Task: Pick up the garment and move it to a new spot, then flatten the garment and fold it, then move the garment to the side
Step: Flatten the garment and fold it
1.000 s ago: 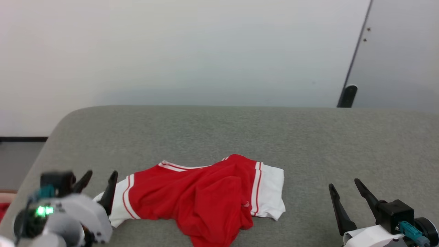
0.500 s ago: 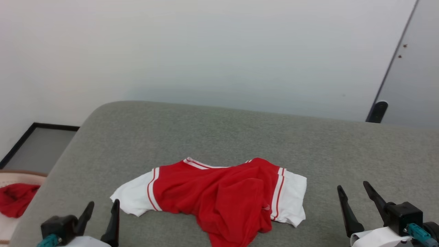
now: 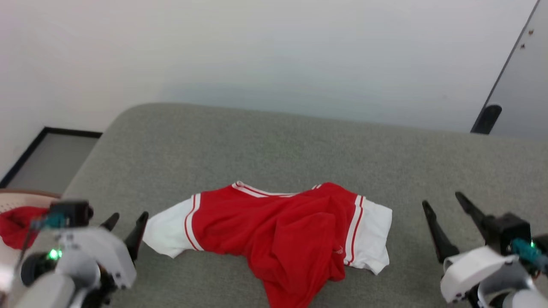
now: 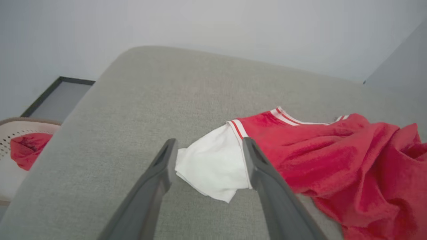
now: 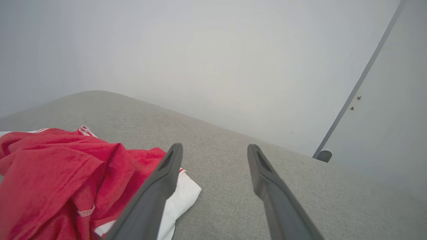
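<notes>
L claw [image 3: 130, 215] lifted beside 1 garment [image 3: 274, 226], R claw [image 3: 441, 198] apart, both wide open, empty

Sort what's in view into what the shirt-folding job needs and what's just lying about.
For the job: red-and-white T-shirt, left gripper, right gripper, both open, grey padded surface.
Lying about: plain red cloth, pale basket holding it, dark doorstop.

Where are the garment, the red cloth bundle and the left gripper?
garment [image 3: 274, 231], head view, red chest area.
red cloth bundle [image 4: 29, 150], left wrist view, its middle.
left gripper [image 3: 129, 215], head view, midway between its fingers.
</notes>
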Available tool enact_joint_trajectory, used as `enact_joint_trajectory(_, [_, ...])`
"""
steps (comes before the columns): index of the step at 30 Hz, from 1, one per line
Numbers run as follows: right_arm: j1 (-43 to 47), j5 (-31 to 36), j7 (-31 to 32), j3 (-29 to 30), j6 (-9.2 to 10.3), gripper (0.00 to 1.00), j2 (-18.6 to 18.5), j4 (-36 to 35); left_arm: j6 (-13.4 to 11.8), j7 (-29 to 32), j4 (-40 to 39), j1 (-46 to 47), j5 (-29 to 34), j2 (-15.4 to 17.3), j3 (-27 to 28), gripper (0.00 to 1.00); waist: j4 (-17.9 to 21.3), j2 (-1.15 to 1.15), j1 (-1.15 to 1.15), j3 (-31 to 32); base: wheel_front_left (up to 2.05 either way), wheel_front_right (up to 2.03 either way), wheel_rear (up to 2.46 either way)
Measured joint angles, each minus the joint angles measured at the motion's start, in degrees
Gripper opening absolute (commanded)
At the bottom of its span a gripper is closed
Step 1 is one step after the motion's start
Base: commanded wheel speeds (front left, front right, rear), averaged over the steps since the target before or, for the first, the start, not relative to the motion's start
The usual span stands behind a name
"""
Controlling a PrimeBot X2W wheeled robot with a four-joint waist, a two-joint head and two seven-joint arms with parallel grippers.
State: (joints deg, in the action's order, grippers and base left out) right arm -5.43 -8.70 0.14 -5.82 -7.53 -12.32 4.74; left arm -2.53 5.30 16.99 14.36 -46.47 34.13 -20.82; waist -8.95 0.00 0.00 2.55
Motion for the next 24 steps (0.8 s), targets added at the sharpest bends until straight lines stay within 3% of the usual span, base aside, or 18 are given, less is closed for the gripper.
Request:
enact_joint_trajectory(6, [-5.43,-1.3,2.94,-2.14,0.0,1.0,-2.9,-1.22,3.66,17.31,8.14,11.85,-3.31,1.82,-3.34,1.0,0.65,0.0,0.0,-4.03,0.0,0.0,0.0])
enact_joint_trajectory(13, [-10.66,-1.9,4.7,-4.68,0.0,1.0,-4.92,-1.12,3.56,31.9,17.72,21.54,-7.02,0.48,-4.58,1.0,1.77,0.0,0.0,-9.31,0.0,0.0,0.0])
enact_joint_trajectory(17, [-12.15,-2.07,5.13,-5.56,0.0,1.0,-5.15,-0.9,3.11,37.45,21.25,24.82,-7.8,-0.18,-5.75,1.0,2.48,0.0,0.0,-11.81,0.0,0.0,0.0])
enact_joint_trajectory(24, [-13.89,-2.16,5.53,-6.15,0.0,1.0,-5.66,-0.91,1.97,41.65,25.91,27.54,-7.47,-1.08,-7.04,1.0,3.26,0.0,0.0,-15.01,0.0,0.0,0.0])
